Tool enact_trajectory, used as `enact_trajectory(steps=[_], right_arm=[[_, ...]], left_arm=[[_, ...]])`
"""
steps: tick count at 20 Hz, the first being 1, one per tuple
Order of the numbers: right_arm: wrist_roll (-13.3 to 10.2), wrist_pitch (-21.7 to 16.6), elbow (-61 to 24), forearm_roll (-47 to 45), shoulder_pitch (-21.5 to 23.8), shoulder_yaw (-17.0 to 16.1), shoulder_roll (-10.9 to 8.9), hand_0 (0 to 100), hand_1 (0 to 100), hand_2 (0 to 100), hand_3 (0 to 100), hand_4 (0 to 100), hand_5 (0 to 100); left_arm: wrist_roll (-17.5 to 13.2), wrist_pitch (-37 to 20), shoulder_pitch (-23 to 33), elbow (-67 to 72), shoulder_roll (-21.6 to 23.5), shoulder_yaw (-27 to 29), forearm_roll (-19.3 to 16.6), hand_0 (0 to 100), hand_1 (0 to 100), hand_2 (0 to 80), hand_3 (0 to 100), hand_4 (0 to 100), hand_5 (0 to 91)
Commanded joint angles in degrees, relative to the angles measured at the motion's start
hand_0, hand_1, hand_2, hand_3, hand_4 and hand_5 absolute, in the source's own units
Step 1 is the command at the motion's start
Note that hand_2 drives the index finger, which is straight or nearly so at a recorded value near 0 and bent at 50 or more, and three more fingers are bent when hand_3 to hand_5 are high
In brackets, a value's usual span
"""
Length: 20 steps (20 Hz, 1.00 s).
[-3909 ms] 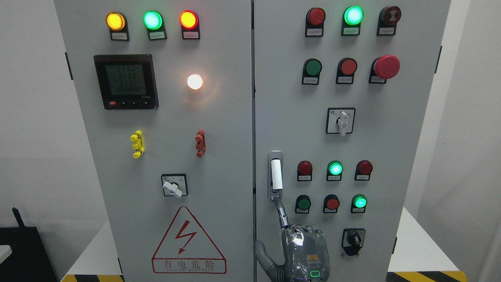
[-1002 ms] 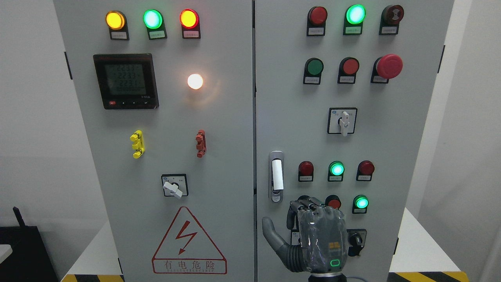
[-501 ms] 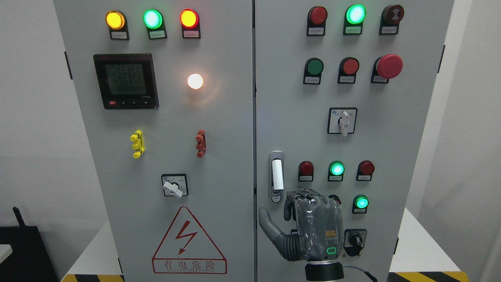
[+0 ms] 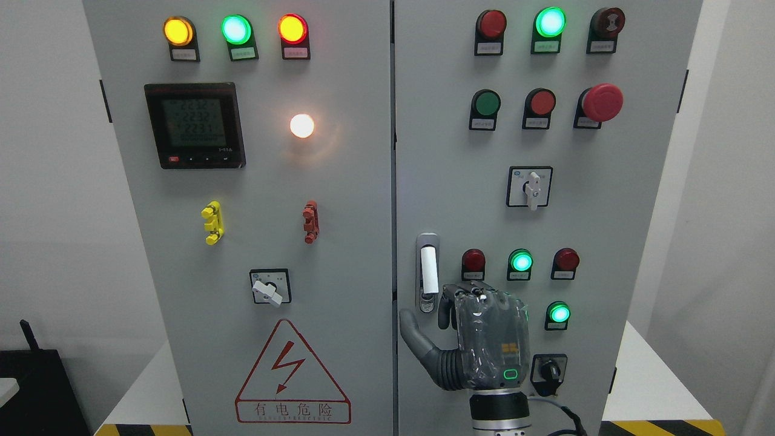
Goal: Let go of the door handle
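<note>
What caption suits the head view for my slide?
Robot's right hand, fingers curled and holding nothing, just below-right of the white lever door handle on the grey control cabinet.

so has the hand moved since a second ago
Yes. The right hand has risen up the cabinet door: its curled fingers now reach the bottom of the door handle, where before they sat slightly lower.

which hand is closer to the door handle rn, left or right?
Right. The right hand sits just below and right of the door handle, fingers curled, gripping nothing. The left hand is out of view.
</note>
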Motion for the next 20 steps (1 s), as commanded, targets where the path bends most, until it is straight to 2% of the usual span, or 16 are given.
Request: enact_trajectory(steps=[1,4,20], right_arm=[[0.0,0.2,1.8,-0.1,-1.3,-0.3,0.08,20,51,88,100,91,100],[-0.1,0.2,2.6,-0.4,-2.5,-0.6,0.08,21,51,88,100,91,100],[-0.2,0.2,3.7,-0.8,-3.1,-2.3,0.08,28,59,88,100,91,100]], left_arm=[[0.0,0.0,0.0,1.1,0.1,-0.8,0.0,12,39,0.0,0,0,0.0],[0.0,0.0,0.0,1.1,0.1,-0.8,0.0,12,39,0.0,0,0,0.0],[0.0,0.0,0.0,1.1,0.0,-0.8,0.0,12,39,0.0,0,0,0.0]])
